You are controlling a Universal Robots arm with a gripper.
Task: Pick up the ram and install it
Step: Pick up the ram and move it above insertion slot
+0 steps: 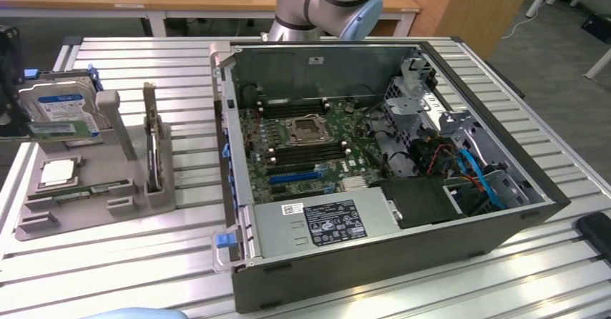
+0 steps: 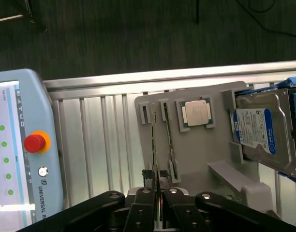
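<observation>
Gripping done: black end effector [image 2: 157,195] sat clamped on thin green ram stick [image 2: 155,145] at grey plastic tray [image 2: 206,159]; install into open black computer case [image 1: 382,276] was pending.

Green ram [image 1: 53,128], silver hard drive [image 2: 266,157] with blue-white label [image 2: 254,129], grey tray [image 2: 196,159], red button [image 2: 34,143]

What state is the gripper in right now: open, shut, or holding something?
Gripper: closed, holding the ram, which is seen edge-on above the tray.
</observation>
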